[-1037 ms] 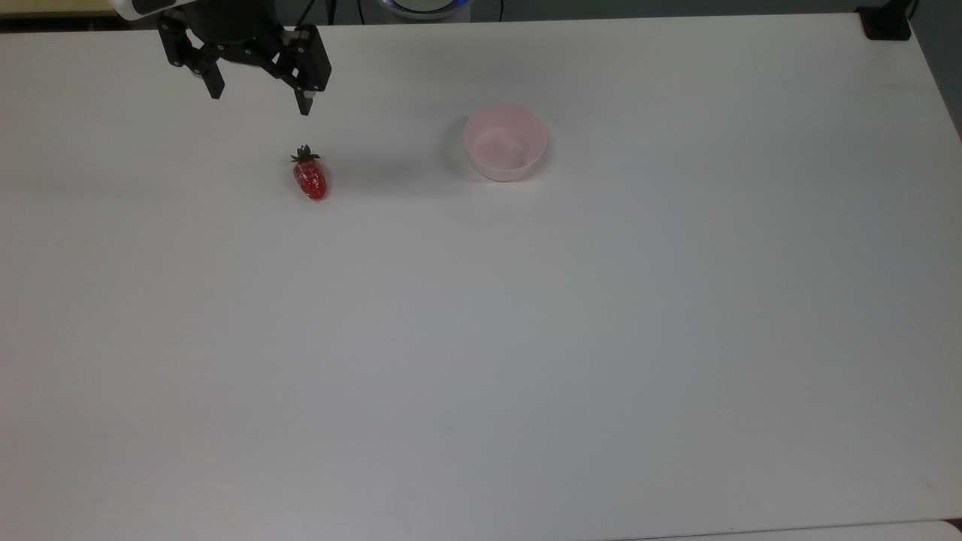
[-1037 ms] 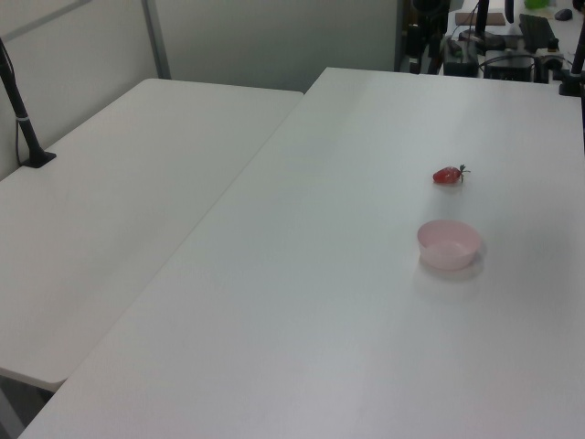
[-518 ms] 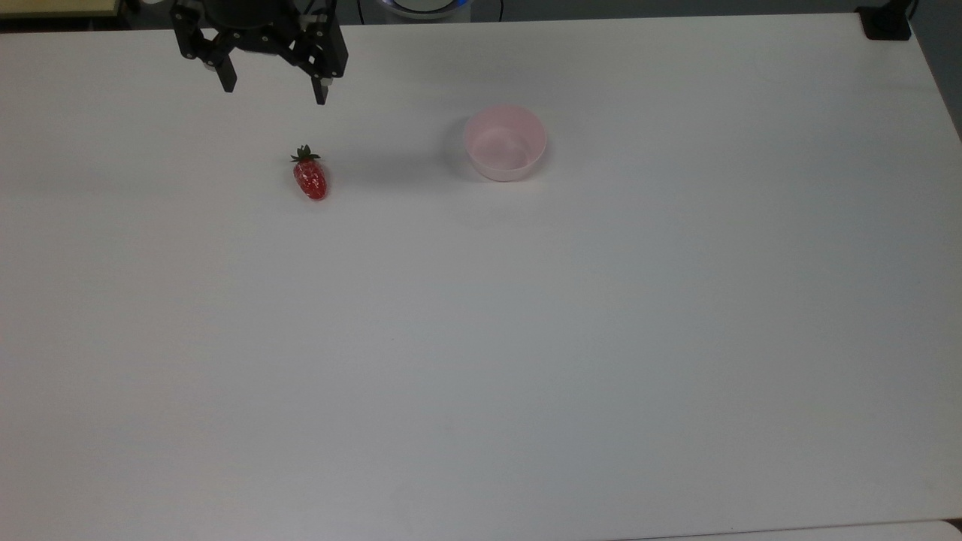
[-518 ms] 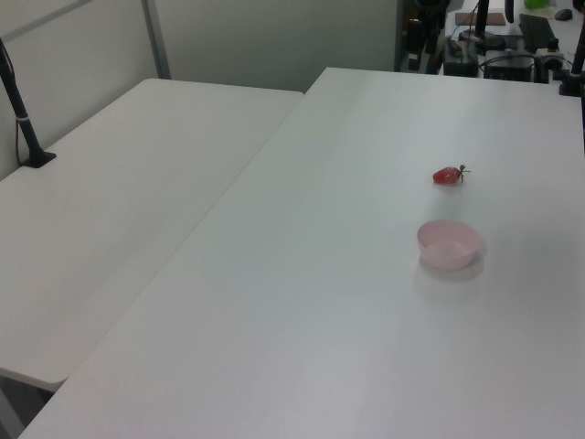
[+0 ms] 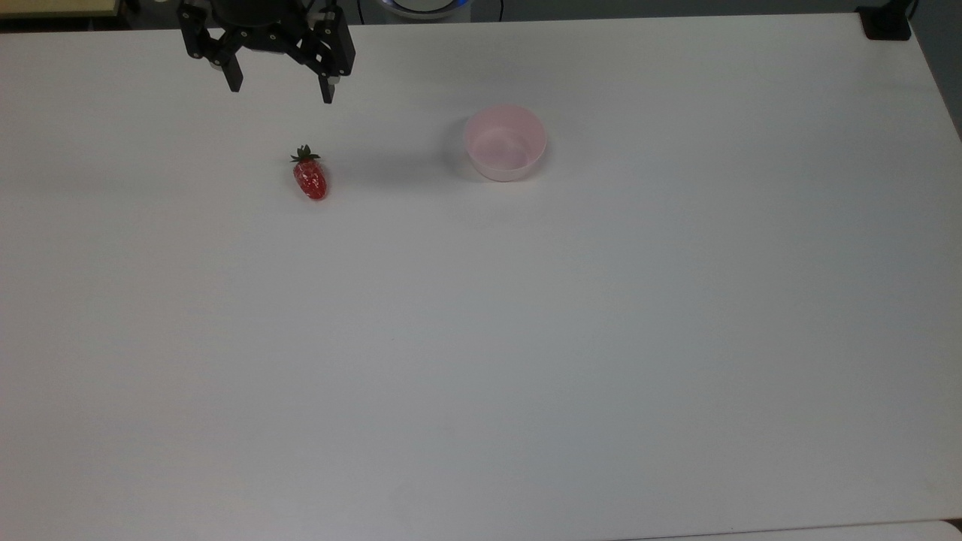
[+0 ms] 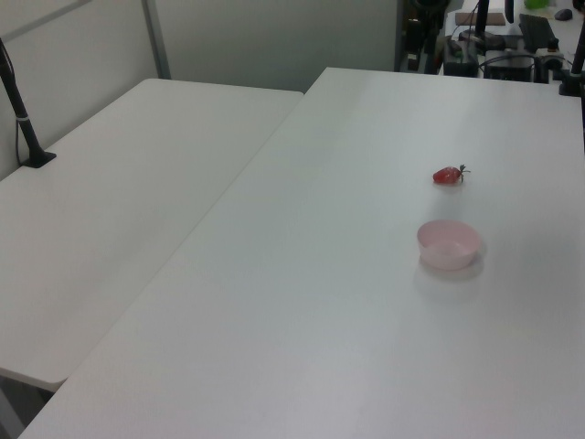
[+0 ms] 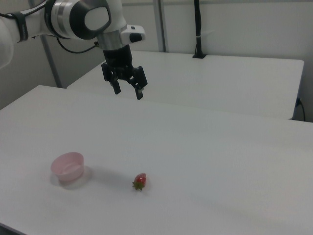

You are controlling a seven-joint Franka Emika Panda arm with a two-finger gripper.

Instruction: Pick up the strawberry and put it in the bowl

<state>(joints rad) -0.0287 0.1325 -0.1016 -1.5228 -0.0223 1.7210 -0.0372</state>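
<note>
Jaws apart, nothing between them. Gripper [image 5: 280, 91] hangs in the air near the table's far edge in the top view; in the right view gripper [image 7: 128, 91] sits well above the tabletop, fingers pointing down, my silver-and-white arm [image 7: 73, 18] running off toward the right view's left.

Strawberry [image 5: 310, 177] lies on its side on the white table [image 5: 526, 338], below me in the top view and slightly to the top view's right of my midline, well apart from my fingertips. Long axis runs roughly up-down in the top view, slightly tilted: green cap toward the far edge where I am, red tip toward the near edge. In the left view the strawberry [image 6: 448, 176] has its cap on the left view's right.

Bowl [image 5: 504, 142] stands upright and empty, off to the top view's right of the strawberry, not touching it. In the right view the bowl [image 7: 68, 167] is on the right view's left of the strawberry [image 7: 140, 181].
</note>
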